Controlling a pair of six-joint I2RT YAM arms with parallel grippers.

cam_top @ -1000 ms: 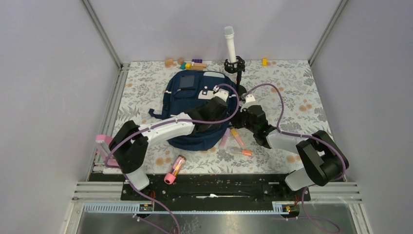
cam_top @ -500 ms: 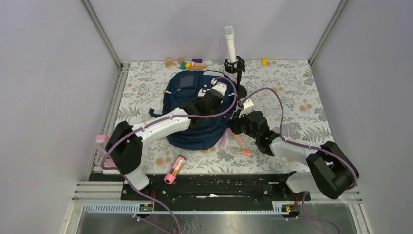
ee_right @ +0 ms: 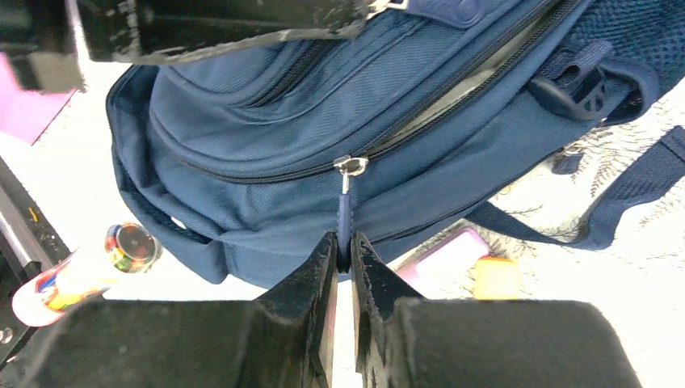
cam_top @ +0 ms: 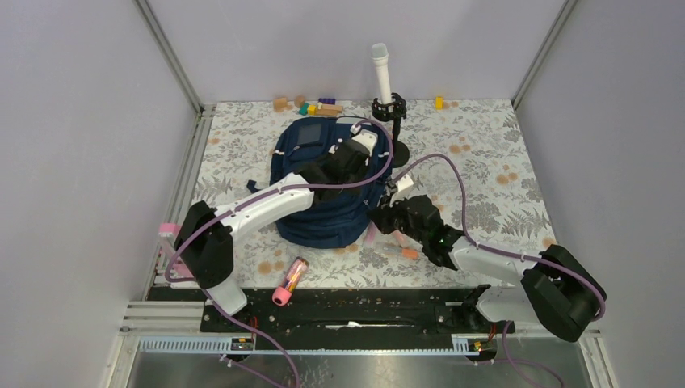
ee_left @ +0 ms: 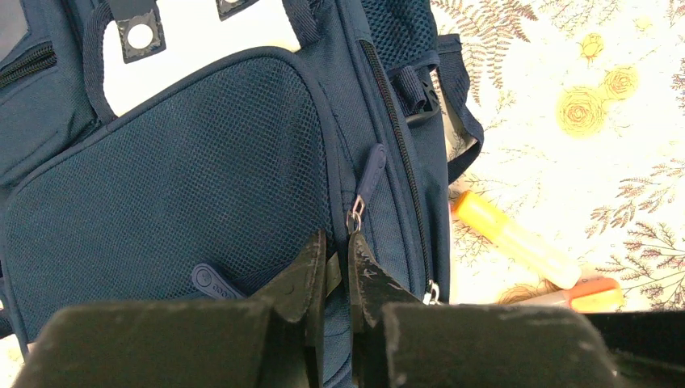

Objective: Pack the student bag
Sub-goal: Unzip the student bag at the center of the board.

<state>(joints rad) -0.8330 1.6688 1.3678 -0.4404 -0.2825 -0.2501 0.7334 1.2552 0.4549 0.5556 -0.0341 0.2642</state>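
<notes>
Moved: right hand (ee_right: pixel 343 242), in to 4 o'clock edge of student bag (cam_top: pixel 319 226); left hand (ee_left: pixel 338 246), farther toward 12.
student bag: mid-bench (cam_top: pixel 501 162).
left hand: pinched together over bag's front.
right hand: clamped on zipper pull (ee_right: pixel 346 212).

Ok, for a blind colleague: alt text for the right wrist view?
The right tool pinches the navy zipper pull of the student bag, its zipper gaping beyond the slider. A pink item and a yellow item lie on the floral table.
</notes>
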